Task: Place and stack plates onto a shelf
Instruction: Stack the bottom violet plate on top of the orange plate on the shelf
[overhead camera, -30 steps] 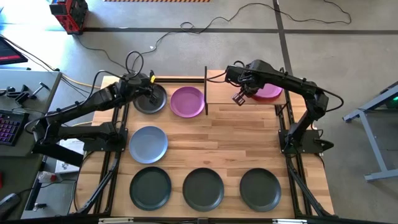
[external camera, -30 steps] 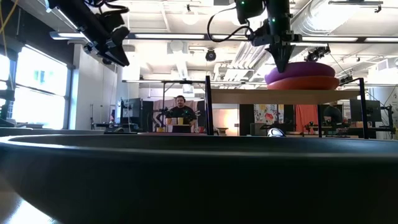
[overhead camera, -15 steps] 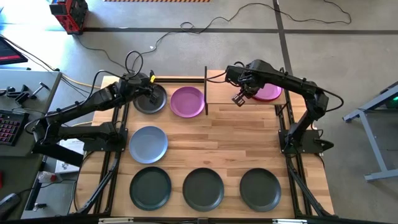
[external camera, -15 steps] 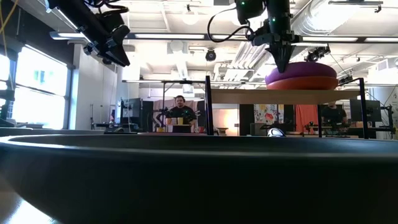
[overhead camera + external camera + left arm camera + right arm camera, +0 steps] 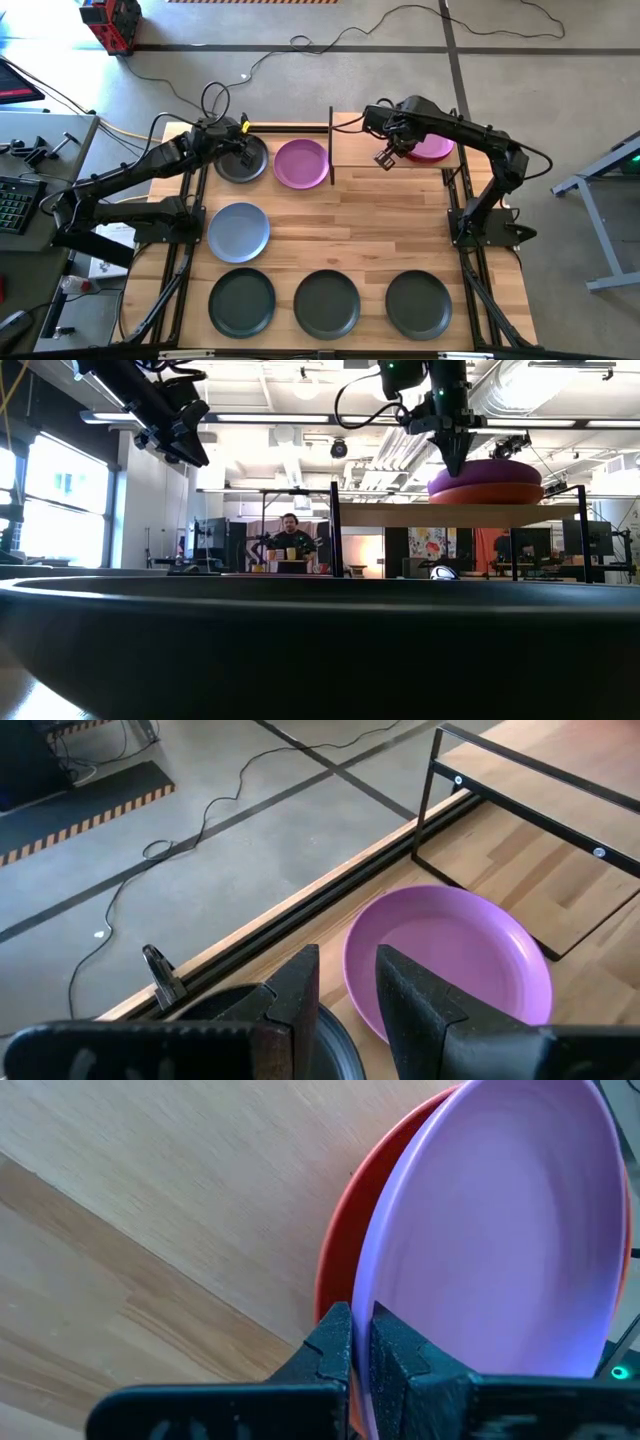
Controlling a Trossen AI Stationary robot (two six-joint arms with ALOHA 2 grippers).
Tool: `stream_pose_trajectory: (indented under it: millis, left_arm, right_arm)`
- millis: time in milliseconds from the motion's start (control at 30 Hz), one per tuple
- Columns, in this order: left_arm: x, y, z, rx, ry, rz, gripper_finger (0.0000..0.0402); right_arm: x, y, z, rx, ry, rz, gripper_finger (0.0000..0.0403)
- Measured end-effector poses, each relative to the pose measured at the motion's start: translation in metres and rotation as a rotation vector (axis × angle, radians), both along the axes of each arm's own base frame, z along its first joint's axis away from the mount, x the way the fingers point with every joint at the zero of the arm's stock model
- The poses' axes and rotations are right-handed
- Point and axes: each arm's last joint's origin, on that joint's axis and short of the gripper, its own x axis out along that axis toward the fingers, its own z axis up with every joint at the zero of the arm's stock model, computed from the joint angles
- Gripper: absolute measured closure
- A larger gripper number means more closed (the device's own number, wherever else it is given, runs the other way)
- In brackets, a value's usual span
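A purple plate (image 5: 433, 148) lies on an orange-red plate (image 5: 335, 1270) at the right end of the shelf (image 5: 358, 150). My right gripper (image 5: 383, 158) is shut and points down at the purple plate's left rim. A second purple plate (image 5: 301, 163) rests flat on the table left of the shelf. Left of that lies a dark plate (image 5: 245, 162). My left gripper (image 5: 347, 995) hangs open above the dark plate's right part, well clear of it in the low view (image 5: 188, 442). My right gripper has its shut fingertips (image 5: 340, 1335) at the stacked purple plate's rim (image 5: 375, 1295), on the side toward the table's left. It comes from above and slants down. I cannot tell whether the tips touch the rim.
A pale blue-grey plate (image 5: 238, 231) lies at the table's middle left. Three dark plates (image 5: 326, 303) stand in a row along the near edge. The shelf's black upright rod (image 5: 331, 145) stands between the purple plate on the table and the shelf board.
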Motion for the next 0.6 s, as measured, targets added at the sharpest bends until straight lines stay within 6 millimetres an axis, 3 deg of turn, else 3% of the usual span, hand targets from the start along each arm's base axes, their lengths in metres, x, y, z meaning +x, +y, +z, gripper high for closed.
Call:
stream_pose_trajectory:
  millis: [133,400,600]
  left_arm:
    - [0.0000,0.0000,0.0001,0.000,-0.001,0.001,0.0312]
    - [0.0000,0.0000,0.0000,0.000,0.000,0.001,0.0312]
    - [0.0000,0.0000,0.0000,0.000,0.000,0.001,0.0312]
  right_arm:
    - [-0.0018,0.0009,0.0000,0.010,0.018,0.000,0.0389]
    - [-0.0018,0.0000,0.0007,-0.045,0.040,0.000,0.0318]
    - [-0.0017,0.0003,0.0005,-0.028,0.029,-0.008,0.0304]
